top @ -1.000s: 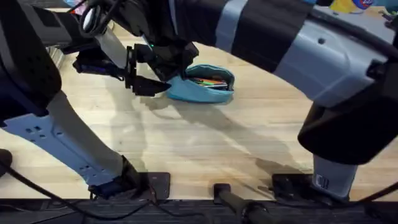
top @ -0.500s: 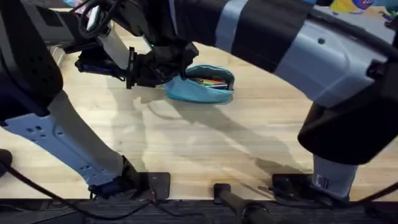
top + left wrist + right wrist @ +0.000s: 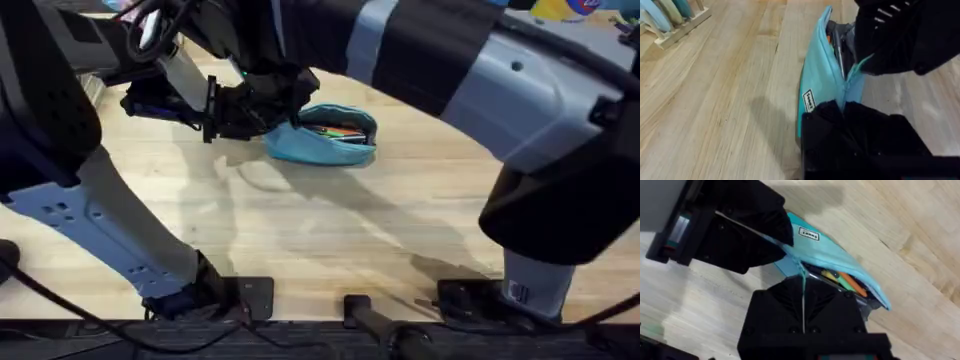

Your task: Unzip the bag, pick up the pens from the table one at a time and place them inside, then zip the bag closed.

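Observation:
The light blue bag (image 3: pixel 330 145) lies on the table (image 3: pixel 330 230) at the far middle, its zipper open along most of its length. The pens (image 3: pixel 336 129) lie inside it; orange and green ones (image 3: pixel 846 280) show through the opening. My left gripper (image 3: pixel 255 118) is shut on the bag's left end (image 3: pixel 821 85), its fingers (image 3: pixel 832 117) pinching the fabric. My right gripper (image 3: pixel 290 104) reaches down from above to the same end and is shut on the zipper pull (image 3: pixel 802 277). The left gripper (image 3: pixel 740 230) shows just beyond it.
A wooden rack with pale blue pieces (image 3: pixel 670 20) stands off to the left of the bag. Colourful objects (image 3: pixel 565 8) sit at the far right edge. Bare wood stretches across the near table between the arm bases.
One second ago my left gripper stood open beside the bag's left end; it has since shut on that end. The bag and the right arm have held still.

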Tool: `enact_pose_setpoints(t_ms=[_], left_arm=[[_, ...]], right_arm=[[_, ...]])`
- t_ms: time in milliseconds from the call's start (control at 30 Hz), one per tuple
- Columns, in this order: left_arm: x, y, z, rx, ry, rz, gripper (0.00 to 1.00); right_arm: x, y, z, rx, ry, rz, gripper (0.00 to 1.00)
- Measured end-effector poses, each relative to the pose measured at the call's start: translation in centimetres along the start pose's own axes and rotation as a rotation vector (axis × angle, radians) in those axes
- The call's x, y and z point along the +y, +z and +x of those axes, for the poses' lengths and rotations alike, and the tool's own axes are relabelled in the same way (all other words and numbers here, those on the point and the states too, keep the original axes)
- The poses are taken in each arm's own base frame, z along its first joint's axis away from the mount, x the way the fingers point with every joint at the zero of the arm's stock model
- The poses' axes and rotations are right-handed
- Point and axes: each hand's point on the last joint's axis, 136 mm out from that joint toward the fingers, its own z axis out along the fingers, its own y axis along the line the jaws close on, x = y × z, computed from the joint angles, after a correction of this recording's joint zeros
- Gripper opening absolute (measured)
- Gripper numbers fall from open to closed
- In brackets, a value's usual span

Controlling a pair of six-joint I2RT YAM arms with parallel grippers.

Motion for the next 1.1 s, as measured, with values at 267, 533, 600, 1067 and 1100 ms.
enact_pose_setpoints(t_ms=[267,533,600,1067,1100], left_arm=[[-0.1,0.1,-0.1,0.000,0.000,0.005,0.044],[-0.1,0.2,-0.1,0.000,-0.001,0.007,0.044],[-0.1,0.2,-0.1,0.001,0.000,0.008,0.044],[-0.2,0.2,0.0,0.004,0.000,0.011,0.044],[-0.2,0.2,0.0,0.004,0.000,0.011,0.044]], right_arm=[[-1.0,0.2,1.0,0.051,0.008,0.009,0.031],[-1.9,0.6,1.6,0.105,0.048,-0.033,0.031],[-2.1,0.6,2.1,0.127,0.054,-0.042,0.031],[-4.6,2.0,4.4,0.270,0.097,-0.029,0.031],[-4.9,2.0,4.6,0.280,0.103,-0.026,0.031]])
